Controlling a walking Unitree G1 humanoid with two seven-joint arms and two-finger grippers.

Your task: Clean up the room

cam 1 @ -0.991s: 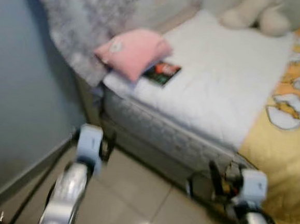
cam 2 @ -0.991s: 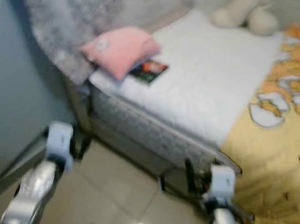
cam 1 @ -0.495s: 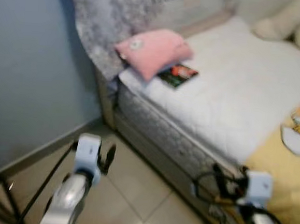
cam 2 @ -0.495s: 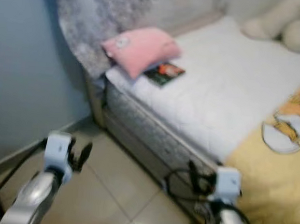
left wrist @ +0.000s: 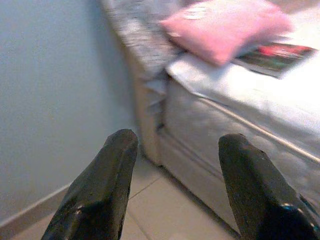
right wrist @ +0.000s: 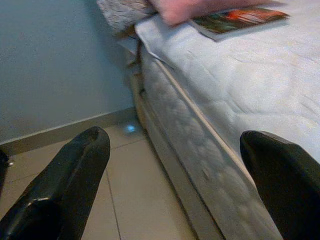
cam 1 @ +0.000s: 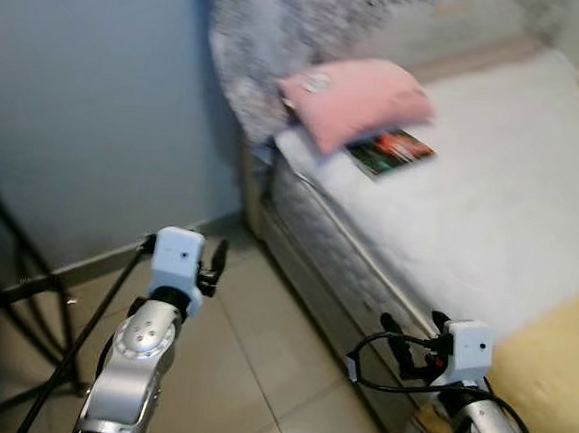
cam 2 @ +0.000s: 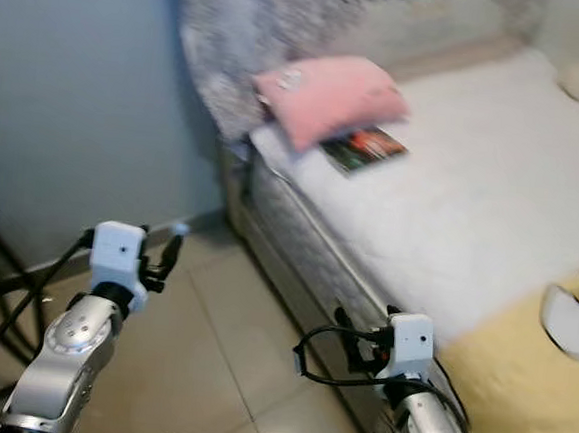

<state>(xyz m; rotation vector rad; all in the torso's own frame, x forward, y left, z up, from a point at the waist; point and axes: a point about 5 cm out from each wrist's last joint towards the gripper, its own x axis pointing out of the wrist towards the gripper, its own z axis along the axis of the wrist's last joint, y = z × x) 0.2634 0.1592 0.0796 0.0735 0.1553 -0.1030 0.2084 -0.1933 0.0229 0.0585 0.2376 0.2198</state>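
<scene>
Left end effector (cam 1: 213, 261): raised over the tiled floor (cam 1: 248, 359), black fingers (left wrist: 100, 190) spread wide, nothing between them; aimed at the corner where the bed meets the wall.
Right end effector (cam 1: 412, 339): low, close against the side of the bed (cam 1: 490, 222), fingers (right wrist: 60, 185) wide apart, holding nothing.
Mattress edge (right wrist: 200, 120): runs just ahead of the right end effector, quilted white cover, pale base below it.
Book (cam 1: 389, 151): well ahead of both end effectors, flat on the white cover near the bed's head end; dark cover with red. One corner tucked under the pillow.
Pink pillow (cam 1: 357, 96): just beyond the book, touching it, resting against the grey fuzzy blanket (cam 1: 273, 45).
Grey fuzzy blanket: draped over the head end, hanging down beside the blue wall (cam 1: 87, 110).
Yellow bedspread (cam 2: 516, 395): to the right of the right end effector, over the near end of the bed.
Dark metal stand (cam 1: 14, 275): left of the left end effector, against the wall; details blurred.
</scene>
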